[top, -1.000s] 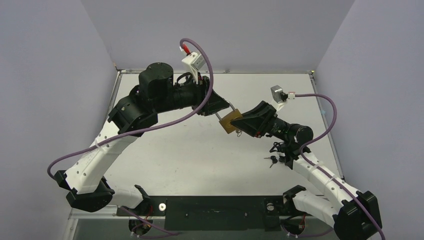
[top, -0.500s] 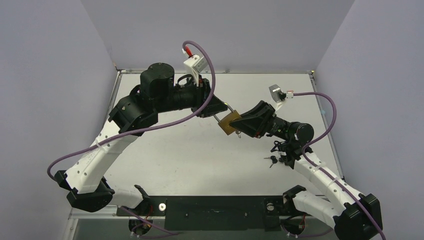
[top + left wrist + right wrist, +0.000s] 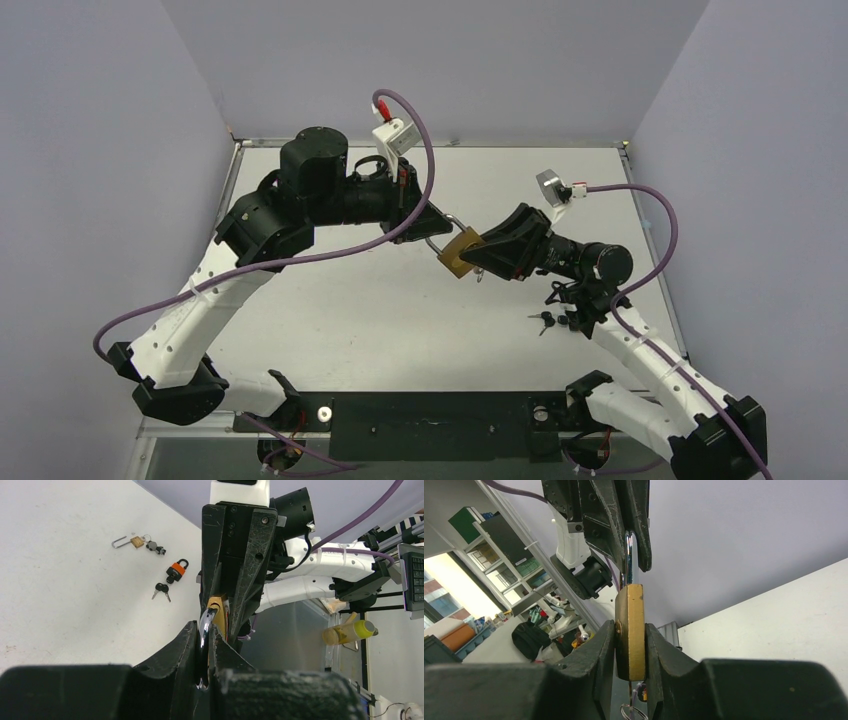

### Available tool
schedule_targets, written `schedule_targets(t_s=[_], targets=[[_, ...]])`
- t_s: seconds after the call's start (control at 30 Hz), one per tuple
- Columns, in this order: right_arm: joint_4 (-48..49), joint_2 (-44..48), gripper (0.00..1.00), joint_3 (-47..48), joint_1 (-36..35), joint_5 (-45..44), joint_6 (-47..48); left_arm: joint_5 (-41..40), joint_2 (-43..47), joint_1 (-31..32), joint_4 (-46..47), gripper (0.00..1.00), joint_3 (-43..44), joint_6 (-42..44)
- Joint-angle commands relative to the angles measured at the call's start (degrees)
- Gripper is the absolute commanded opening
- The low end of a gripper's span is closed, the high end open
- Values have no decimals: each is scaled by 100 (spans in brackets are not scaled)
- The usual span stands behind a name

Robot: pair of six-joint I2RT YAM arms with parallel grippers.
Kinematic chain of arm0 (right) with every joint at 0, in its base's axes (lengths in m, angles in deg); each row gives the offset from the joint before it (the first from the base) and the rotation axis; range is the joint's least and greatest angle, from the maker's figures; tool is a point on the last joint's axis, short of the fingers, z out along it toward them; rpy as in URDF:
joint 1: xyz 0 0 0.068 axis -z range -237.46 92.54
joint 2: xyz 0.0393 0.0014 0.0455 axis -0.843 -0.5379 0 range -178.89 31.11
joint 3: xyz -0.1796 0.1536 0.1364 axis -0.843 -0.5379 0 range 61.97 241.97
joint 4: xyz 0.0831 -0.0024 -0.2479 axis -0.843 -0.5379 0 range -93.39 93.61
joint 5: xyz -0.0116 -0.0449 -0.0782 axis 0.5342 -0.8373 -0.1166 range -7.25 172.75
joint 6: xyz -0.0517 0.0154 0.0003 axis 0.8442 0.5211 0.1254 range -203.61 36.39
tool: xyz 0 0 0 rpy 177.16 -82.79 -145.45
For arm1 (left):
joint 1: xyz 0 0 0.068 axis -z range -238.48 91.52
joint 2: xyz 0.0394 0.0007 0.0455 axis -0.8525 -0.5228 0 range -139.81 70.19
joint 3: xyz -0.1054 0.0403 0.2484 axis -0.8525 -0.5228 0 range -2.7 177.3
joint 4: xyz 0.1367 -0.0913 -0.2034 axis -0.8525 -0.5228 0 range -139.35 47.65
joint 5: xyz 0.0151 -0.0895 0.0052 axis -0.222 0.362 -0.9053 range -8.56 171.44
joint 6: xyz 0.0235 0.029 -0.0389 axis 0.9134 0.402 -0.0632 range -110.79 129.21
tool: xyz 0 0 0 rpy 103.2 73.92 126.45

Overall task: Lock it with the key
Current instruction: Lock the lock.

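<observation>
A brass padlock is held in the air over the table's middle between both grippers. My left gripper is shut on its silver shackle. My right gripper is shut on the brass body, one finger on each flat face. In the right wrist view the shackle runs up from the body between the left gripper's fingers. A key with a wire ring hangs from the underside of the body, mostly hidden by my fingers.
A small brass padlock with an open shackle, an orange padlock and a pair of black-headed keys lie on the white table. The keys sit under my right forearm.
Both grippers and the padlock have hardly moved. The left wrist has turned a little. The left gripper has closed; the right grip is unchanged.
</observation>
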Motion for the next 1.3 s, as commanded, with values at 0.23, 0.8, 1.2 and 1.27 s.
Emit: schedule_targets(t_s=[0.23,0.8,1.2,1.27], targets=[[-205,56,66,431,56,-523,775,-277,194,59,238,0,448,-285],[1838,-41,66,62,218,-383,-402,-419,-69,61,19,0,1821,-333],[1095,-8,52,230,-138,-440,81,-417,-9,64,163,0,1604,-402],[752,43,41,273,-237,-448,319,-442,21,60,174,0,1564,-396]])
